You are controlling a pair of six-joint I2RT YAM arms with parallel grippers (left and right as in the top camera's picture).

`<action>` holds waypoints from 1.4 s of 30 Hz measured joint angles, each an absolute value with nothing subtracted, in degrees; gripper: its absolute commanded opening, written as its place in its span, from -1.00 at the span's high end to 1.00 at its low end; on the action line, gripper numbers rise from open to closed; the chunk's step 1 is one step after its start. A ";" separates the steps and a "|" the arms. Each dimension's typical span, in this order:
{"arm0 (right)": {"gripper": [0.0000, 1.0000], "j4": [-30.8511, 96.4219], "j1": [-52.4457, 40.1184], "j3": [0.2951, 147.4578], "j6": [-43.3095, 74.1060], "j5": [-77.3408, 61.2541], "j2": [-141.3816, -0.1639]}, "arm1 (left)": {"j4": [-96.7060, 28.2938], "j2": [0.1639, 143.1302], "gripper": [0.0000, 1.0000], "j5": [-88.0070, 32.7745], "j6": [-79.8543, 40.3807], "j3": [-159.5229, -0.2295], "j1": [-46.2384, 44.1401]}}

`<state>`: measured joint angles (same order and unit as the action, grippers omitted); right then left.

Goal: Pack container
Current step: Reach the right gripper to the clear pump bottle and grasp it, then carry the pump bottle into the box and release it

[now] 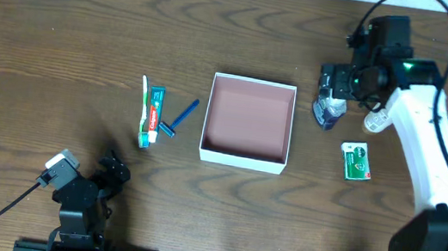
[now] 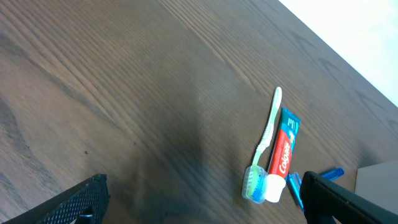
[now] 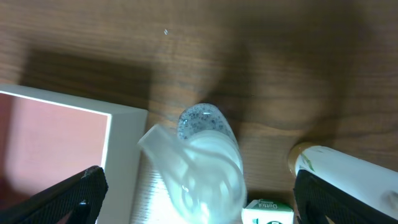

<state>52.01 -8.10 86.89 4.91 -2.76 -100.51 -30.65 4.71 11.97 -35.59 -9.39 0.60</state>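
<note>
Mid-worktop (image 1: 63, 26) sits the container (image 1: 246, 121): square, white walls, reddish-brown floor fully in view. Off its right wall, the right end effector (image 1: 334, 81) hangs over a small clear bottle (image 1: 327, 113) w/ blue speckles. On the wrist cam its fingers (image 3: 68, 199) are spread wide, one on either side of the bottle, and neither touches it. Can't tell if the bottle stands or leans. A white bottle (image 1: 375, 119) lies just beside it on the right, and a green packet (image 1: 356, 160) is near, closer to the robot.

Left of the container, a toothbrush (image 1: 143, 110) and a toothpaste tube (image 1: 155, 108) lie side by side, touching. A blue razor (image 1: 180, 118) lies btw the tube and the container wall. The left end effector (image 1: 114, 170) is low by the front edge, well apart from those three. Its fingers are wide too, holding nothing.
</note>
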 measured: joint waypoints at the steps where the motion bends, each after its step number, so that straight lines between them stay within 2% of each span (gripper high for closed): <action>1: -0.85 52.03 -8.34 86.96 4.91 -2.20 -101.19 | -30.65 4.71 -0.96 11.97 -35.59 -9.39 0.60; 12: -0.21 52.60 -9.23 87.07 5.58 0.08 -106.59 | -30.63 4.71 -0.96 11.97 -35.59 -9.39 0.60; 16: -0.06 53.15 -9.23 87.09 6.07 0.25 -106.59 | -30.63 4.71 -0.96 11.97 -35.59 -9.39 0.60; 18: 0.13 53.17 -9.26 87.09 6.26 0.38 -106.59 | -30.63 4.71 -0.96 11.97 -35.59 -9.39 0.60; 23: 0.45 52.90 -9.26 87.31 6.76 1.04 -106.59 | -30.63 4.71 -0.96 11.97 -35.59 -9.39 0.60; 27: 0.49 52.97 -9.26 87.31 6.72 1.30 -106.59 | -30.63 4.71 -0.96 11.97 -35.59 -9.39 0.60; 36: 0.92 54.33 -9.32 87.31 6.74 3.22 -105.73 | -30.63 4.71 -0.96 11.97 -35.59 -9.39 0.60; 42: 0.97 55.31 -10.98 87.22 6.85 4.34 -97.95 | -30.65 4.71 -0.96 11.97 -35.59 -9.39 0.60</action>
